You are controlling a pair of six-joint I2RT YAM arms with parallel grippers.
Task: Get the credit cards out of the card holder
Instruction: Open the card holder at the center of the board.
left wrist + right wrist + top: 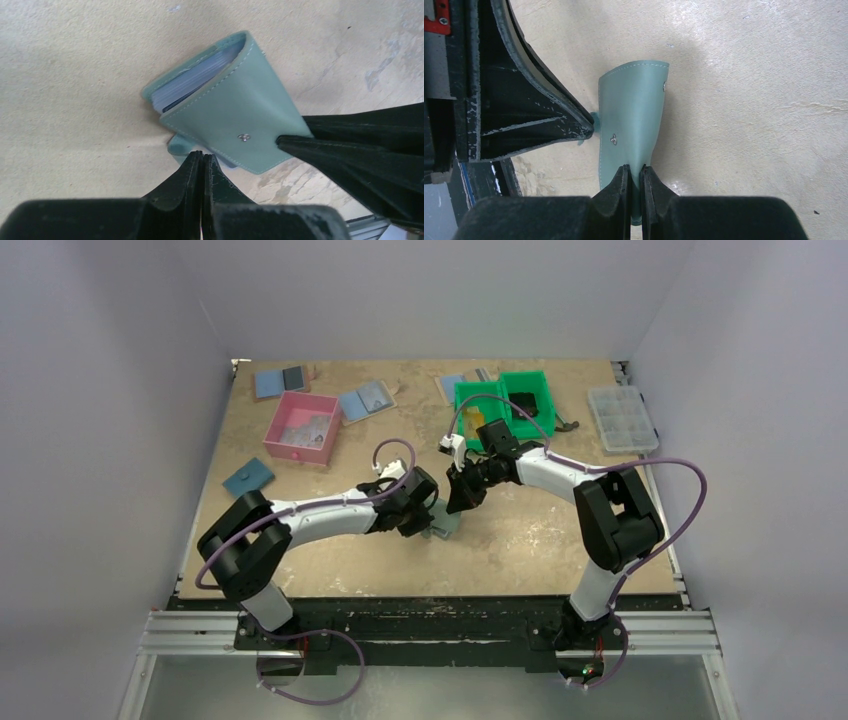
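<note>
The card holder (235, 105) lies near the middle of the table (530, 540), between the two arms; the right gripper (635, 175) is nipped narrow on the free edge of its grey-green cover, lifting it part-open; the left gripper (201, 161) is closed tight at the lower flap, apparently pinching it, though the contact is partly hidden; pale blue sleeves show inside, but no credit cards can be seen; judged from this, opening is under way and every card is yet to be drawn out
</note>
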